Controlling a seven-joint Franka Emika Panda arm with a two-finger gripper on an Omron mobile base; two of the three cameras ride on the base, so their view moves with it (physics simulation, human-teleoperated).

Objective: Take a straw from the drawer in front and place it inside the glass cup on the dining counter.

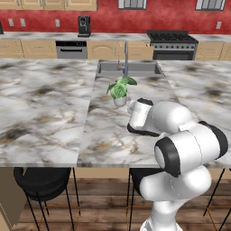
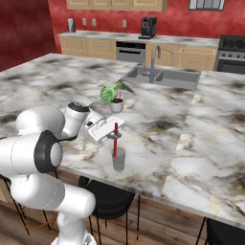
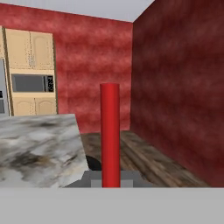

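Observation:
My gripper [image 2: 115, 136] is shut on the thin red straw [image 2: 115, 143] and holds it upright over the dining counter [image 2: 158, 129]. The straw's lower end dips into the small greyish glass cup [image 2: 118, 160], which stands near the counter's front edge. In the hand view the straw [image 3: 110, 131] rises straight up from between my fingertips, where the gripper [image 3: 109, 178] clamps it. My white arm covers the cup's spot in the left base view, above the dining counter [image 1: 45, 108]. The drawer is out of view.
A white pot with a green plant [image 2: 114, 98] stands just behind the cup, also seen as the plant [image 1: 120, 89]. A sink with a faucet [image 2: 162, 75] lies farther back. Black bar stools [image 2: 107, 198] stand under the counter's front edge.

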